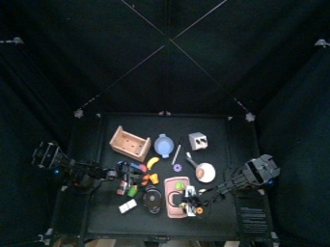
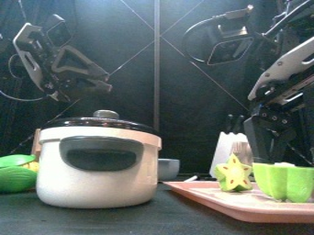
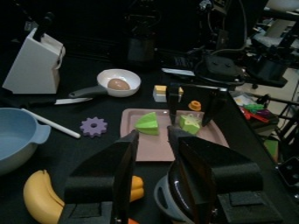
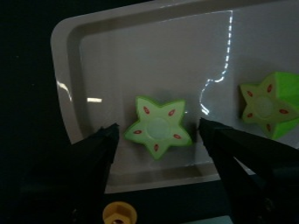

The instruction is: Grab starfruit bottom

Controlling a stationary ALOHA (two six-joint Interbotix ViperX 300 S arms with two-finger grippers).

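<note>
Two cut starfruit pieces with star-shaped green faces lie on the pink tray. My right gripper is open, just above the nearer piece, with one jaw on each side of it and not touching. The second piece lies further along the tray. In the front view the yellow-green star piece stands on the tray next to a green piece that is under the right gripper. My left gripper is open and empty, back from the tray.
A white rice cooker stands large at the front left. A white knife block, a white frying pan with a brown egg in it, a blue bowl, a purple gear and a banana piece lie around the tray. A wooden crate sits further back.
</note>
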